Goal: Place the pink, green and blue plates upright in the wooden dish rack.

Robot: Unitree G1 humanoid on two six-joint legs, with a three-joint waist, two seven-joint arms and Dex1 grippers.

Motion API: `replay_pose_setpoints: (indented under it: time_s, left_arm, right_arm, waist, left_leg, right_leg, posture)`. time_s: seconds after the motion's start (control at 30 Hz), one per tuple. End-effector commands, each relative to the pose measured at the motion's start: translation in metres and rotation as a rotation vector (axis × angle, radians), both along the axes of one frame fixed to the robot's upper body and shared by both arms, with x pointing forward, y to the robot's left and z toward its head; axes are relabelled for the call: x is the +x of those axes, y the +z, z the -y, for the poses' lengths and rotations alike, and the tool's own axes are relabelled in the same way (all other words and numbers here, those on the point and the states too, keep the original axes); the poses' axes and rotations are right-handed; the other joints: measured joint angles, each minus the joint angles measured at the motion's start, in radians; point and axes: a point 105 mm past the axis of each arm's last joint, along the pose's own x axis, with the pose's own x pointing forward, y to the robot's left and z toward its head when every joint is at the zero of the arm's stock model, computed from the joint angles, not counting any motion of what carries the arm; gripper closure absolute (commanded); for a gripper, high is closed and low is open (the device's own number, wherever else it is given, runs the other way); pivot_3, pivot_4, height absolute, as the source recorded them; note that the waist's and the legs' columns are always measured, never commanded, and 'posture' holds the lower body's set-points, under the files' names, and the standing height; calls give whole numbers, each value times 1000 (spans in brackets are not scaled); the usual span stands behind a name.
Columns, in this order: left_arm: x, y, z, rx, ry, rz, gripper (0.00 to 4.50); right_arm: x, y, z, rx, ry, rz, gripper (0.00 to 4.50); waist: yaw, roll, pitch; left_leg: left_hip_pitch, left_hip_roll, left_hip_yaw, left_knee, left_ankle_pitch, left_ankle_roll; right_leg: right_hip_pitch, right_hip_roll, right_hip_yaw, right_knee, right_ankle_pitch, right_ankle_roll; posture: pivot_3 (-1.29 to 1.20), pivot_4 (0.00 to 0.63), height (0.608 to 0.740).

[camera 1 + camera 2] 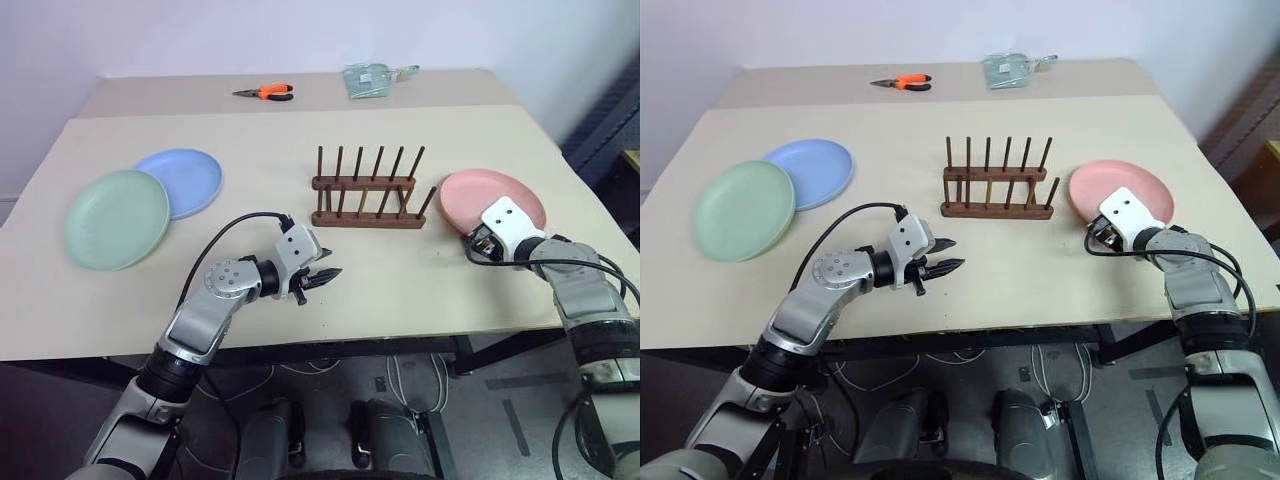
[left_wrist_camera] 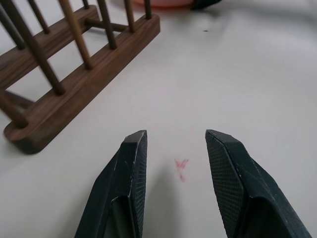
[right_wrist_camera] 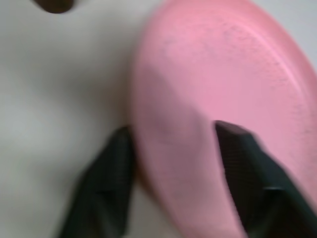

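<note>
The right gripper straddles the near rim of the pink plate, one finger above and one beneath, though through the blur I can't tell whether it has pinched yet; an edge hold probably suits tipping it upright. The left gripper hangs partly open, holding nothing. The wooden dish rack stands bare at center; the green plate overlaps the blue plate at upper left, matte and shallow.
</note>
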Motion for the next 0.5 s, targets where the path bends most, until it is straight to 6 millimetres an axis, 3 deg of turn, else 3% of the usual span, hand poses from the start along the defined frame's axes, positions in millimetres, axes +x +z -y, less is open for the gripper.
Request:
replay_pose_setpoints:
  time_s: [0.03, 0.07, 0.13, 0.3, 0.37, 0.43, 0.5]
  left_arm:
    - [-2, 10, -4, -8, 15, 37, 2613]
    - [-2, 9, -5, -3, 17, 38, 2613]
    - [-2, 7, -9, 10, 28, 38, 2613]
    - [1, 5, -24, 22, 80, 35, 2613]
    - [1, 5, -30, 26, 87, 32, 2613]
    - [2, 4, -36, 33, 97, 29, 2613]
    - [3, 4, -40, 38, 103, 27, 2613]
  right_arm:
    - [5, 9, 5, -24, -5, 40, 4069]
    - [6, 13, 4, -25, 1, 57, 4475]
    - [7, 28, 0, -53, 30, 117, 4475]
    - [3, 113, -23, 135, 117, 393, 4475]
    - [-8, 160, -35, 448, 157, 471, 4475]
    - [-31, 203, -61, 817, 336, 455, 4475]
    - [-52, 226, -81, 1035, 496, 391, 4475]
  waist:
    - [1, 0, 0]
    - [1, 0, 0]
    - [-2, 0, 0]
    - [-4, 5, 3]
    - [-4, 5, 3]
    - [-4, 5, 3]
    - [-1, 5, 3]
  left_leg:
    - [0, 0, 0, 0, 0, 0]
    - [0, 0, 0, 0, 0, 0]
    - [0, 0, 0, 0, 0, 0]
    - [-1, 0, 0, 0, 0, 0]
    - [-1, 1, 0, 0, 0, 0]
    - [-1, 1, 0, 0, 0, 0]
    - [-1, 1, -1, 0, 0, -1]
  right_leg:
    - [0, 0, 0, 0, 0, 0]
    - [0, 0, 0, 0, 0, 0]
    - [0, 0, 0, 0, 0, 0]
    - [-1, 0, 0, 1, 0, 0]
    - [-1, 1, 0, 1, 0, 0]
    - [-1, 0, 0, 1, 0, 0]
    - [-2, 0, 0, 0, 0, 0]
  posture:
    - [0, 150, 740]
    - [0, 150, 740]
    - [0, 150, 740]
    - [0, 150, 740]
    - [0, 150, 740]
    - [0, 150, 740]
    - [0, 150, 740]
